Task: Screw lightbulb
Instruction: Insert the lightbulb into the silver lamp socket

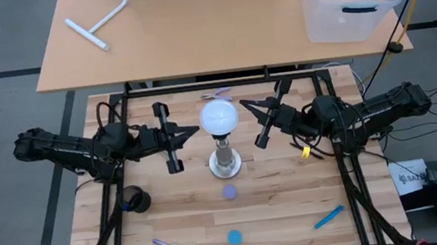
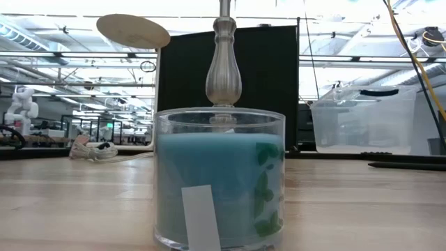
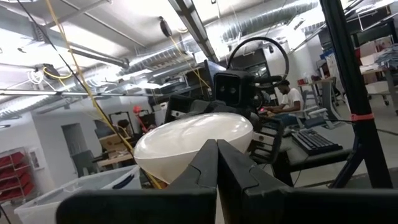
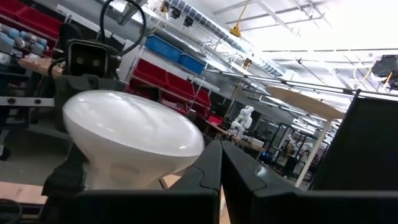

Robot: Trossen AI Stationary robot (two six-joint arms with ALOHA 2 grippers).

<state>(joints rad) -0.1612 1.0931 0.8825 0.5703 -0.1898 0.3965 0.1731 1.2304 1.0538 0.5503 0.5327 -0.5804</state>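
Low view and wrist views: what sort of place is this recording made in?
Most likely a robotics lab or workshop: exposed ceiling ducts, shelves of red storage bins, a small white humanoid robot, and a person at a workstation behind the lightbulb.

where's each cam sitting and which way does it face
High: overhead, facing straight down on the table; both arms show, left pincer and right pincer flanking the lightbulb on the socket stand.
Low: table height, facing across; candle jar fills it, stand behind; no arm.
Left wrist: faces the lightbulb past its own fingers.
Right wrist: the same from opposite.
Shared: both wrists see the bulb.
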